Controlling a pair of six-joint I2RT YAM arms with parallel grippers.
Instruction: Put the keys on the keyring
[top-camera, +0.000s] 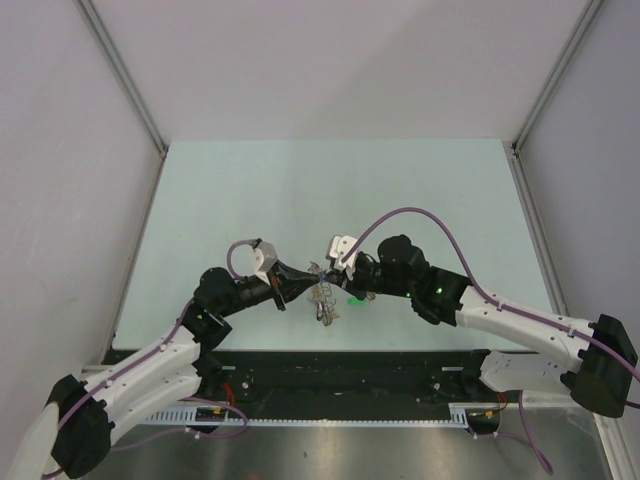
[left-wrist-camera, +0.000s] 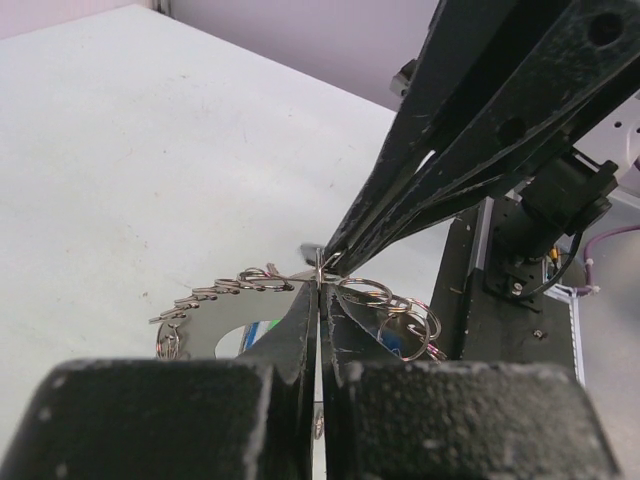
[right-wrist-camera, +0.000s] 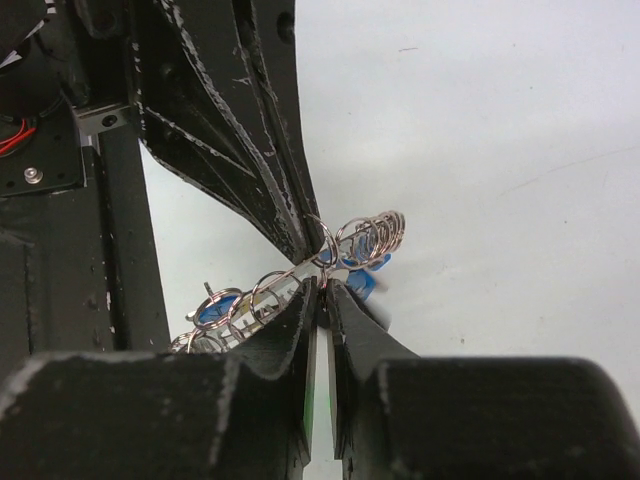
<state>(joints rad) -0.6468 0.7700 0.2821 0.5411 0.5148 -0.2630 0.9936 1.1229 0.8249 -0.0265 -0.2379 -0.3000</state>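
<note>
The keyring (top-camera: 325, 292) hangs edge-up between both grippers above the near middle of the table. It is a grey metal ring (left-wrist-camera: 215, 322) edged with small wire loops (right-wrist-camera: 385, 232). My left gripper (left-wrist-camera: 320, 290) is shut on its rim from the left (top-camera: 306, 277). My right gripper (right-wrist-camera: 322, 286) meets it from the right (top-camera: 336, 272). Its jaws stand a narrow slit apart, their tips either side of one wire loop. Blue key heads (right-wrist-camera: 365, 270) hang on loops behind the ring. A green spot of light (top-camera: 355, 297) lies on the table under the right gripper.
The pale green table top (top-camera: 330, 190) is walled in white on three sides. A black rail (top-camera: 340, 365) with the arm bases runs along the near edge. Purple cables (top-camera: 420, 215) arch over both wrists.
</note>
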